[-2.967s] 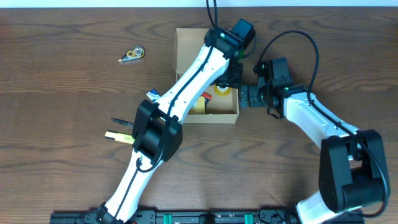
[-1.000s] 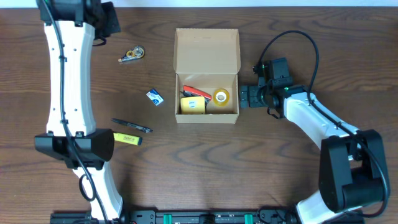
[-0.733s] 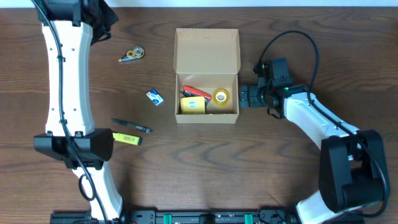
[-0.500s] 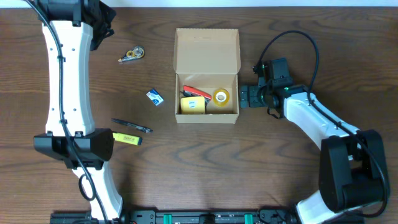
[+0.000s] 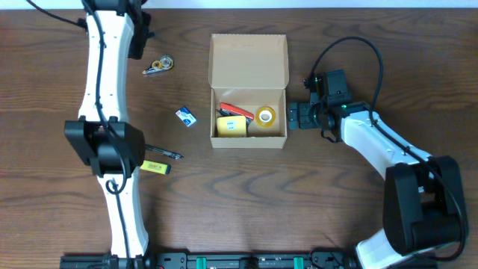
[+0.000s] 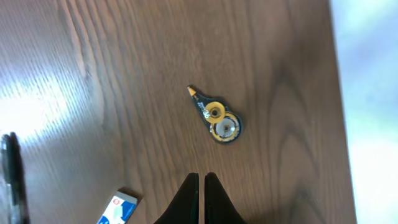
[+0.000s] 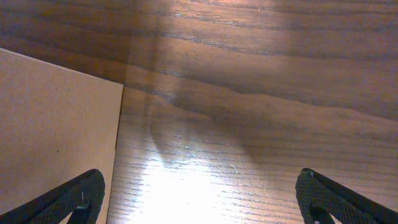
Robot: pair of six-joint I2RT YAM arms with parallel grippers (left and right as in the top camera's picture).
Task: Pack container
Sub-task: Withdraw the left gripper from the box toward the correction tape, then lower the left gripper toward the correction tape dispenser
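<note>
Both grippers are empty: the left gripper (image 6: 201, 176) is pressed together near the correction tape (image 6: 217, 120), and the right gripper (image 7: 199, 183) is spread wide beside the container (image 5: 249, 56), set open at mid-table. Unless the left is opened, the tape may be pushed away.

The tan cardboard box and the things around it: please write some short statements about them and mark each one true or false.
1. The tan cardboard box has its flap lid open. True.
2. The yellow tape roll lies outside the box. False: it lies inside the box.
3. The left gripper holds the yellow-and-black correction tape dispenser. False: the gripper is shut on nothing, and the dispenser lies apart from it on the brown wooden table.
4. The right gripper is open, beside a wall of the box. True.
5. The black pen lies outside the box. True.
</note>
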